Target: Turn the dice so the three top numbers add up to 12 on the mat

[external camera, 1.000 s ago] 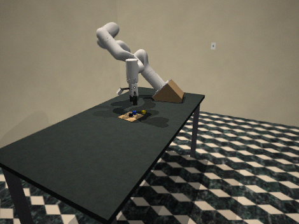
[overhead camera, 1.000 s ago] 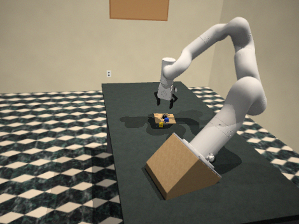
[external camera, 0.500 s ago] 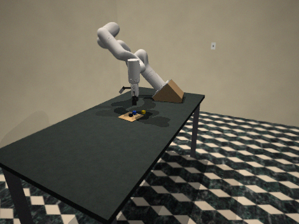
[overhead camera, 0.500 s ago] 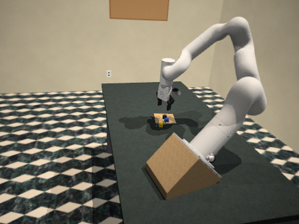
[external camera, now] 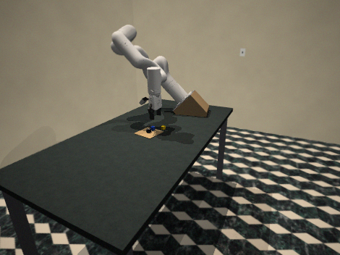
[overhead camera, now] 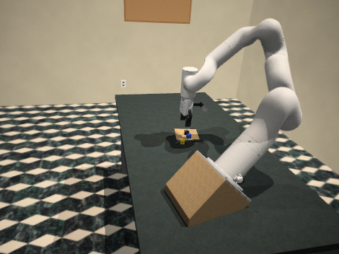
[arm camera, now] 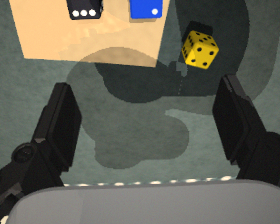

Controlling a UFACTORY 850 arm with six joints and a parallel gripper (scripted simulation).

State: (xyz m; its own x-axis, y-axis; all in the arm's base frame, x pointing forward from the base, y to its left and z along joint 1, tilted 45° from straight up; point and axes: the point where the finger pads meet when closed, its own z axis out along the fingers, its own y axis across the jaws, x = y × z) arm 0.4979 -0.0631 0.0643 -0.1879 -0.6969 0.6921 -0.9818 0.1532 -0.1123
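Observation:
The tan mat (overhead camera: pixel 195 133) (external camera: pixel 141 132) (arm camera: pixel 45 42) lies on the table. A black die (overhead camera: pixel 186 131) (external camera: pixel 148 130) (arm camera: pixel 84 9) and a blue die (overhead camera: pixel 188 136) (external camera: pixel 153 128) (arm camera: pixel 146 9) are on it; the wrist view cuts both off at its top edge. A yellow die (overhead camera: pixel 182 141) (external camera: pixel 163 127) (arm camera: pixel 200 50) lies off the mat, beside its edge, turned at an angle to it. One yellow face shows four pips; which face is its top is not certain. My gripper (overhead camera: pixel 186 121) (external camera: pixel 155 115) (arm camera: pixel 145 95) is open and empty, above the table near the dice.
The arm stands on a brown wedge-shaped base (overhead camera: pixel 198 192) (external camera: pixel 193 106) on the dark table (overhead camera: pixel 151 199) (external camera: pixel 90 171). Shadows of the arm and gripper fall around the mat and over the yellow die.

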